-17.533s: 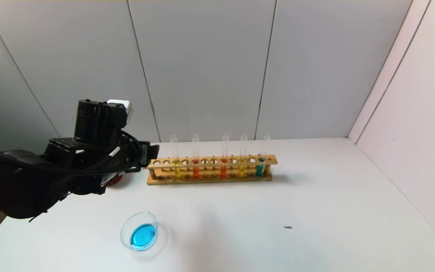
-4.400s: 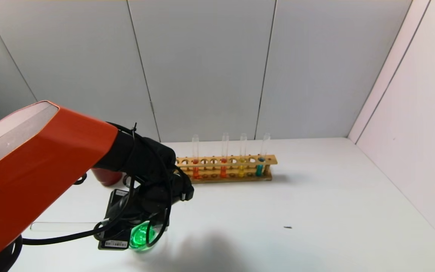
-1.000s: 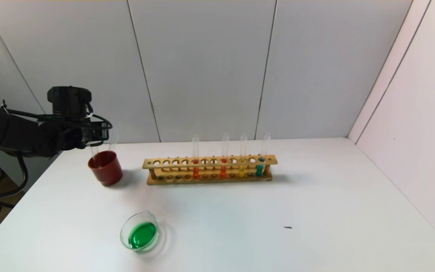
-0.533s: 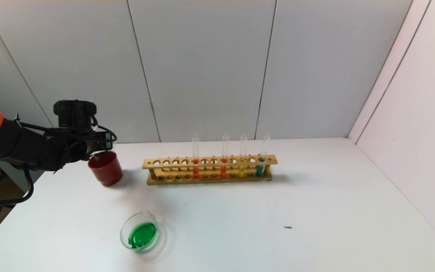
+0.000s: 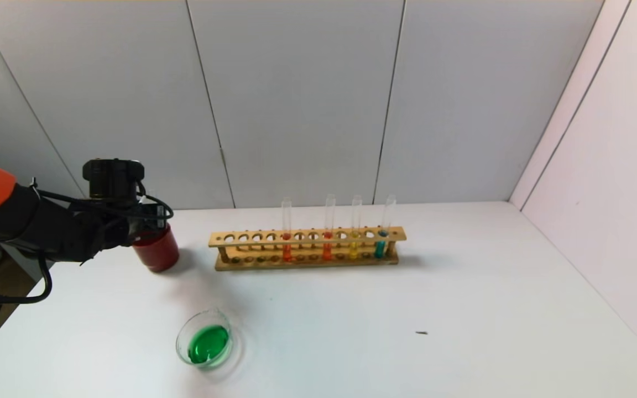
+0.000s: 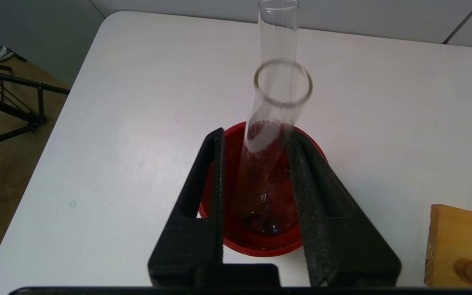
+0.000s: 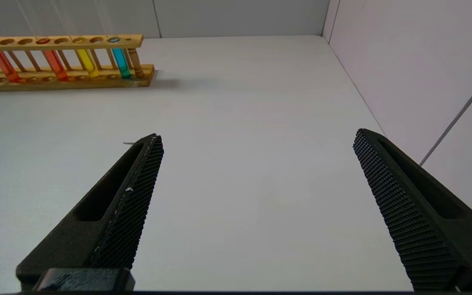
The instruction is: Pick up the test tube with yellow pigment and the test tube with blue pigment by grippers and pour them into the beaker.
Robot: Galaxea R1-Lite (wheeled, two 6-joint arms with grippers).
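Left gripper (image 6: 256, 164) poised directly over the dark-red cup (image 5: 156, 251) at the left rear of the white surface (image 5: 462, 309), its jaws set narrow on either side of an empty test tube (image 6: 275, 135) whose round bottom sits inside the cup; the foam pads appear to stand just off the glass, so it cannot be told whether the tube is gripped or already let go. A second empty tube (image 6: 279, 28) stands behind it in the same cup. Right gripper (image 7: 256, 192) idle, jaws spread wide above bare surface on the right. Beaker (image 5: 205, 345) near the front edge, well apart from the cup, holding green liquid, which suggests both pigments are already poured in. The wooden rack (image 5: 307, 249) still carries two orange-red tubes, one test tube with yellow pigment (image 5: 354, 243) and a teal tube (image 5: 380, 243). Handling note: such tubes are light, rigid, smooth-walled and breakable; hold is probably best taken on the clear upper length, above the rack or cup rim, with modest squeeze and the tube kept upright.
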